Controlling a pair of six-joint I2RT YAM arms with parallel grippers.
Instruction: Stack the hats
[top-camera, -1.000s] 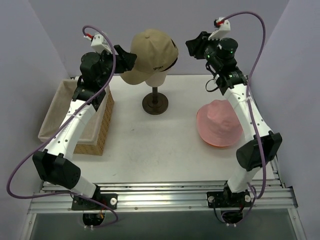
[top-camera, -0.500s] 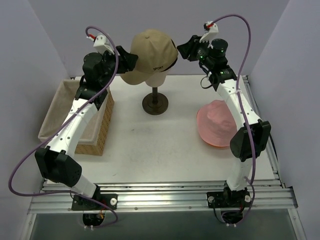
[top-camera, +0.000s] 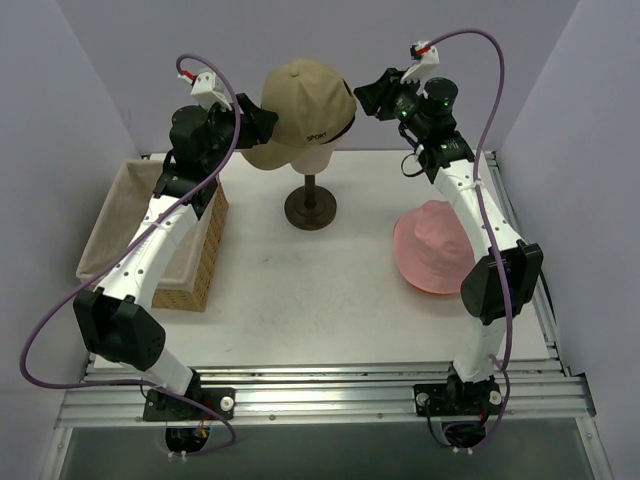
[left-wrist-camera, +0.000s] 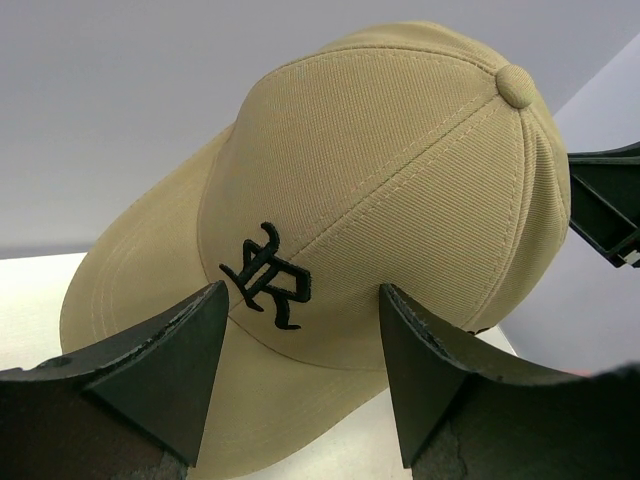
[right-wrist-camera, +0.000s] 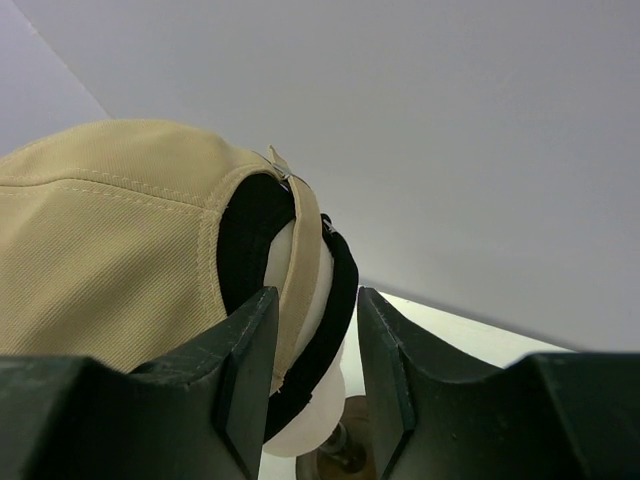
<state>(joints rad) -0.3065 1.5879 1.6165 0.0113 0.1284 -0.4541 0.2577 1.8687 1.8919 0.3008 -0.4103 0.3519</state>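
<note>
The tan cap (top-camera: 300, 100) with dark lettering sits on the cream head form (top-camera: 318, 155). The cap's black band (right-wrist-camera: 340, 290) shows under its back edge. My left gripper (top-camera: 262, 118) is open at the cap's brim side, with the brim and lettering (left-wrist-camera: 268, 290) just ahead between the fingers (left-wrist-camera: 195, 340). My right gripper (top-camera: 366, 95) is open at the cap's back, and the tan strap (right-wrist-camera: 305, 250) and black band line up with its gap. The pale pink hat (top-camera: 440, 240) lies on the table at right, with an orange rim (top-camera: 432, 289) under it.
A wicker basket (top-camera: 110, 215) with a cloth liner stands at the left edge. The head form's dark stand (top-camera: 310, 207) rests mid-table at the back. Grey walls close in on the back and sides. My right gripper's body (left-wrist-camera: 605, 200) shows beyond the cap.
My right gripper has moved left and down to the back of the tan cap. My left gripper has barely moved at the brim. The hats have not moved.
</note>
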